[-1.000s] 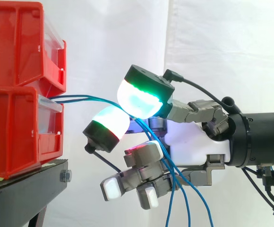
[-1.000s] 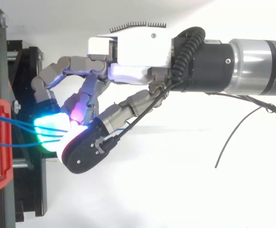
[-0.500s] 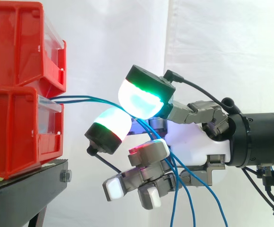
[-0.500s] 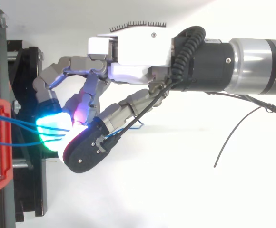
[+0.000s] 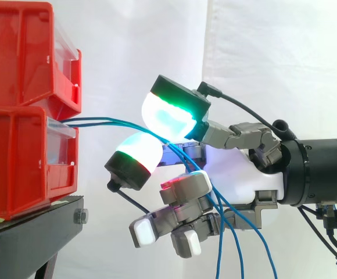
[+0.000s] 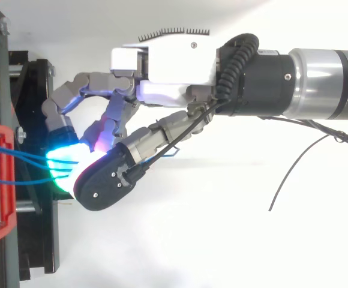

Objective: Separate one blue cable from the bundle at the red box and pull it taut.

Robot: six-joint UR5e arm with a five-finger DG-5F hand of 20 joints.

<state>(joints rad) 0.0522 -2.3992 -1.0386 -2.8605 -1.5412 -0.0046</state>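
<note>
We judge the task to be about midway: the reach is made and a grasp is on, but the sorting and the pull are not yet done. The blue cables (image 5: 99, 121) leave the front of the lower bin (image 5: 17, 163) at the left edge of the side view. They run rightward close together and go in between two glowing pads (image 5: 167, 113) at the centre of the frame, one green and cyan above, one white with a red rim below and to its left. The hand (image 5: 238, 174) comes in from the right with its fingers curled. Those two pads meet on the cables, so we read it as closed on them in a pinch; the other fingers are folded lower down. Past the pinch the cables thread down through the hand and hang loose toward the lower right corner. From above, the hand (image 6: 168, 66) reaches leftward, and several blue strands cross the short gap from the lower bin at the left edge into the cyan pad. More than one strand therefore appears to lie in the grip, and we cannot tell whether one has been set apart. The span between lower bin and pads bends gently rather than running straight, so to our eye nothing is taut. What is left, as we judge it, is to single out one strand and draw it rightward until it straightens. The lower bin rests on a black stand (image 5: 29, 229) at the lower left.
</note>
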